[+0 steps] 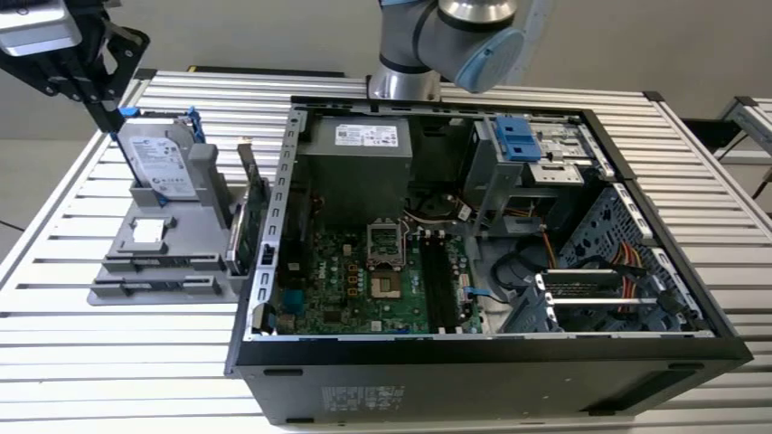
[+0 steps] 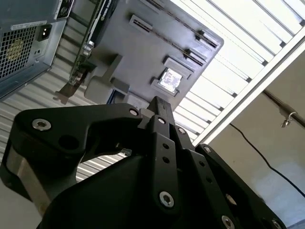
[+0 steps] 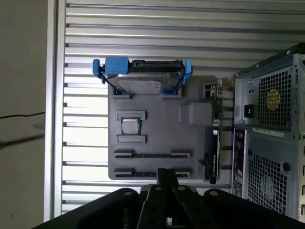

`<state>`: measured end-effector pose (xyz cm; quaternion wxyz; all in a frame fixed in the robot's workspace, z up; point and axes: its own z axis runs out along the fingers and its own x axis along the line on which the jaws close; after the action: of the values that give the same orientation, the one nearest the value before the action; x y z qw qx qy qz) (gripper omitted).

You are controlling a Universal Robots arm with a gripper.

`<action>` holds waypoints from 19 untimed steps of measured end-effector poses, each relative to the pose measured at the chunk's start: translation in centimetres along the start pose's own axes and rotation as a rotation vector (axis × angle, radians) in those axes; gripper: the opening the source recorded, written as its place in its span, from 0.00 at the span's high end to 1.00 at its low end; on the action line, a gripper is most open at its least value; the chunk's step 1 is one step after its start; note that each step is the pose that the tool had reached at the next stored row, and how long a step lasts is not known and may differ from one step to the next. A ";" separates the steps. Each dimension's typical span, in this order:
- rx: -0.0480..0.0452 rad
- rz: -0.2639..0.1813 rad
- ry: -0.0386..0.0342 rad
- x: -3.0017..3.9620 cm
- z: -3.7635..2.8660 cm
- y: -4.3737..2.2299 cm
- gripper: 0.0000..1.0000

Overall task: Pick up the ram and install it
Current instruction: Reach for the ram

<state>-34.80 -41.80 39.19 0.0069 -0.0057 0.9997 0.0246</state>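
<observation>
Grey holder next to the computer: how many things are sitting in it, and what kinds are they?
Hard drive: 1
Green card: 1
Small square chip: 1
RAM stick: 2
Total: 5

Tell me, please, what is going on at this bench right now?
A robot arm is working at a slatted table that carries an open computer case with its motherboard exposed. On the exterior view's left of the case sits a grey parts holder. The arm's hand hangs just above the upright hard drive with blue clips that stands in that holder.
</observation>
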 end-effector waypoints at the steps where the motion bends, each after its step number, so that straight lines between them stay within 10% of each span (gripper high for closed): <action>1: 0.0000 0.000 0.0003 0.00 -0.01 -0.10 1.00; 19: 0.0000 0.001 0.0101 0.02 -0.10 -2.25 1.00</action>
<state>-34.80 -44.05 39.18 0.0018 -0.0054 0.9997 0.0246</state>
